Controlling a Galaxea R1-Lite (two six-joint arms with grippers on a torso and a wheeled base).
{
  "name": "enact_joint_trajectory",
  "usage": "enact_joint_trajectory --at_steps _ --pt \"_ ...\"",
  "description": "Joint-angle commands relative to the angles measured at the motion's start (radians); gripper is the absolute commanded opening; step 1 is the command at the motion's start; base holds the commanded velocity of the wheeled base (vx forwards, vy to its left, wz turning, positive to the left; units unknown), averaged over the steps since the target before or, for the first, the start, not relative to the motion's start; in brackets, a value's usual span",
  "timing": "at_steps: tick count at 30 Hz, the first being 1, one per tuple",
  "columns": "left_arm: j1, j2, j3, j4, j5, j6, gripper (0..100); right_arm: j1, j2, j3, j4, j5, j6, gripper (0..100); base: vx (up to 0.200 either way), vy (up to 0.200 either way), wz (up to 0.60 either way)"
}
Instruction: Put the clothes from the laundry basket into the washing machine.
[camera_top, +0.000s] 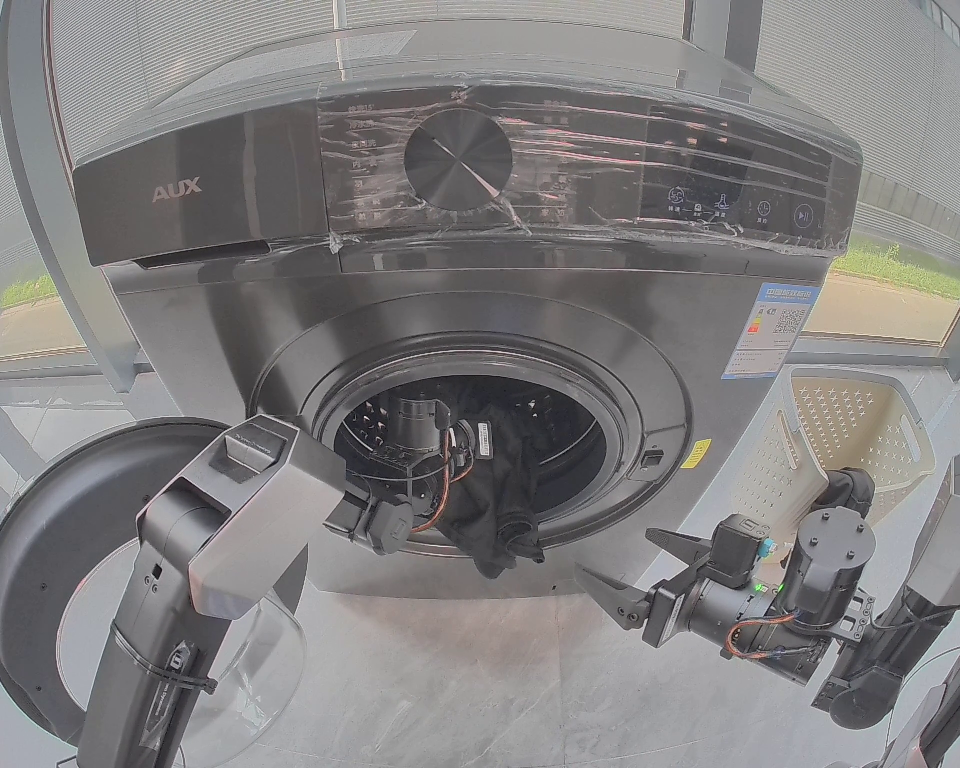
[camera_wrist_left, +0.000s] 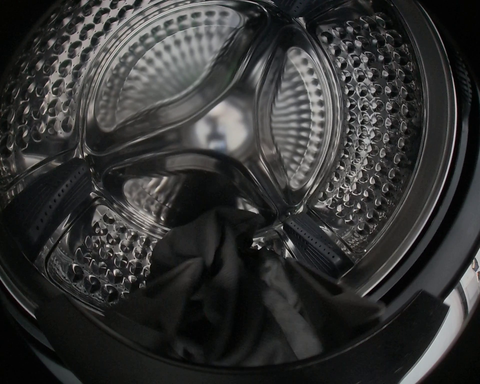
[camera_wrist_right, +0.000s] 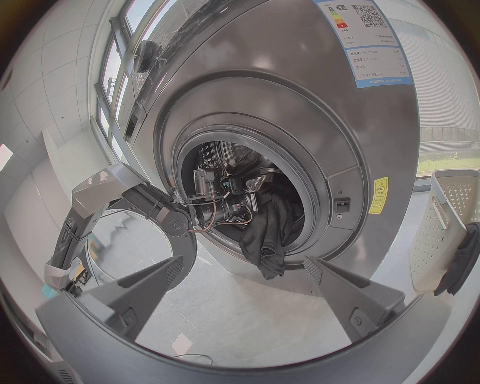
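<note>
The grey washing machine (camera_top: 470, 300) stands with its round door swung open. A black garment (camera_top: 500, 490) lies in the drum mouth, one end hanging over the front lip (camera_wrist_right: 267, 240). In the left wrist view its dark folds (camera_wrist_left: 225, 290) rest on the bottom of the perforated drum (camera_wrist_left: 370, 110). My left arm's wrist (camera_top: 415, 440) is inside the drum opening, just left of the garment. My right gripper (camera_top: 615, 558) is open and holds nothing, low in front of the machine, right of the opening. The cream laundry basket (camera_top: 850, 430) stands to the right with a dark garment (camera_wrist_right: 460, 262) on it.
The open door (camera_top: 60, 570) stands out at the left, behind my left arm. Pale floor (camera_top: 480, 680) lies bare before the machine. The basket leans close to the machine's right side, beside my right arm.
</note>
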Motion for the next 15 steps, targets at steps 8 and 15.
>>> enact_joint_trajectory --at_steps 8,15 --pt "-0.053 -0.070 0.187 0.020 -0.040 0.007 100 -0.001 0.000 0.001 0.000 0.000 -0.001 100 0.000 0.000 0.00" --pt "-0.075 -0.056 0.251 0.020 -0.072 0.014 100 -0.001 0.000 0.002 0.000 0.000 -0.001 100 0.000 0.000 0.00"
